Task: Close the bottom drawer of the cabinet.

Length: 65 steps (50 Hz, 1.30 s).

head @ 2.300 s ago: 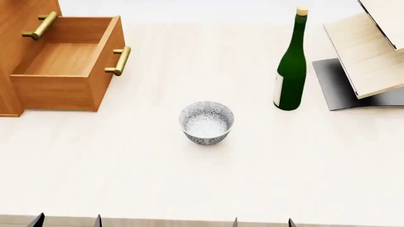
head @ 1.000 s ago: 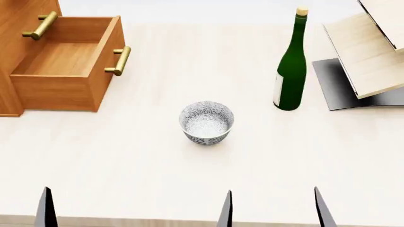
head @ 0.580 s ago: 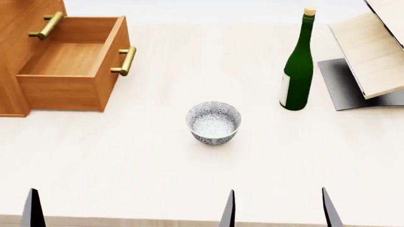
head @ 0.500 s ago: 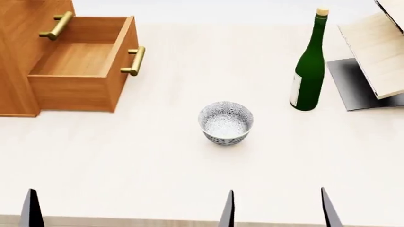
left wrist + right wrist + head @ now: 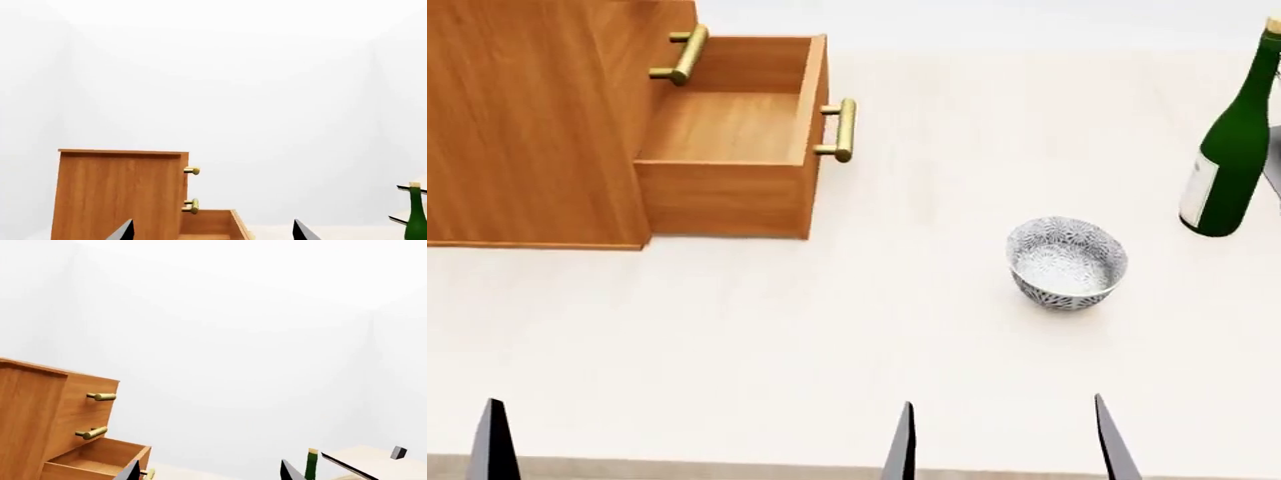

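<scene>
— Two grippers, and only their dark fingertips show at the near table edge. How do they stand?

— Parted, both of them. The right gripper shows two tips well apart with nothing between; the left gripper looks the same in its wrist view. Neither touches anything.

— Why so low and far back?

— My guess is the approach is still under way.

— And the bottom drawer?

— Pulled out of the cabinet, empty, its brass handle facing the bowl. The drawer front has bare table before it, so a flat push on it should do; the bowl and green bottle stand off to the side.
</scene>
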### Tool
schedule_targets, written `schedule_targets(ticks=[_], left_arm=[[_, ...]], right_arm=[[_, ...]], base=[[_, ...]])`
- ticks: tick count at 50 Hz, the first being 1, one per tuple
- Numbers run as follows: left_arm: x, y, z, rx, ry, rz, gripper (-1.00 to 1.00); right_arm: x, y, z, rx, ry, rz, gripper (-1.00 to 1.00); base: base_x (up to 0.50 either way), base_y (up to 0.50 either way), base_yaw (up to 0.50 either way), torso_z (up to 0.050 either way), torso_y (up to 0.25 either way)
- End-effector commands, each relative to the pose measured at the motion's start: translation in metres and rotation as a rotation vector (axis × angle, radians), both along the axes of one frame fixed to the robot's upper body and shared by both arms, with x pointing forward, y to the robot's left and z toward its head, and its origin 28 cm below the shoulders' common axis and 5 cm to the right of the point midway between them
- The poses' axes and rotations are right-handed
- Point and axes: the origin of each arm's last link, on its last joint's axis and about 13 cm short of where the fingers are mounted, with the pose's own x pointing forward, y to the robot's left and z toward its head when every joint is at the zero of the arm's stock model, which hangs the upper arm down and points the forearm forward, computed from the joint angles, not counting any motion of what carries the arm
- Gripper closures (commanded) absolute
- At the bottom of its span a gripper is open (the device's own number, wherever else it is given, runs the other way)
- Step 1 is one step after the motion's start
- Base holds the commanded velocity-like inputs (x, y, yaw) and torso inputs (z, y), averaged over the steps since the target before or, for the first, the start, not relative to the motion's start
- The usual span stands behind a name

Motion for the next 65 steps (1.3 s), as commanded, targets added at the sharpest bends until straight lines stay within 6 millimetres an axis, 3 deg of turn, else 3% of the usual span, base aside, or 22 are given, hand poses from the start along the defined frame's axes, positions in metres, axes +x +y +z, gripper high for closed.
schedule_targets(ticks=[1, 25, 40, 42, 65], left_arm=[[0.000, 0.000, -0.001, 0.001, 0.002, -0.002, -1.00], [0.001, 0.000, 0.000, -0.001, 0.005, -0.008, -1.00], [0.000, 0.000, -0.001, -0.002, 0.008, -0.007, -1.00], [-0.008, 0.000, 0.003, -0.008, -0.024, -0.014, -1.00], [-0.009, 0.000, 0.004, -0.009, -0.026, -0.020, -1.00]], right_arm=[[0.000, 0.000, 0.000, -0.004, 0.003, -0.007, -1.00], [0.000, 0.000, -0.001, 0.012, 0.006, 0.014, -1.00], [0.002, 0.001, -0.002, 0.012, 0.015, 0.004, -1.00], [-0.005, -0.001, 0.003, 0.023, -0.022, 0.050, -1.00], [-0.006, -0.002, 0.005, 0.059, -0.026, 0.065, -1.00]], base=[[0.00, 0.50, 0.00, 0.000, 0.000], [0.00, 0.50, 0.00, 0.000, 0.000], [0.00, 0.00, 0.00, 0.000, 0.000], [0.50, 0.00, 0.00, 0.000, 0.000], [0.50, 0.00, 0.00, 0.000, 0.000]])
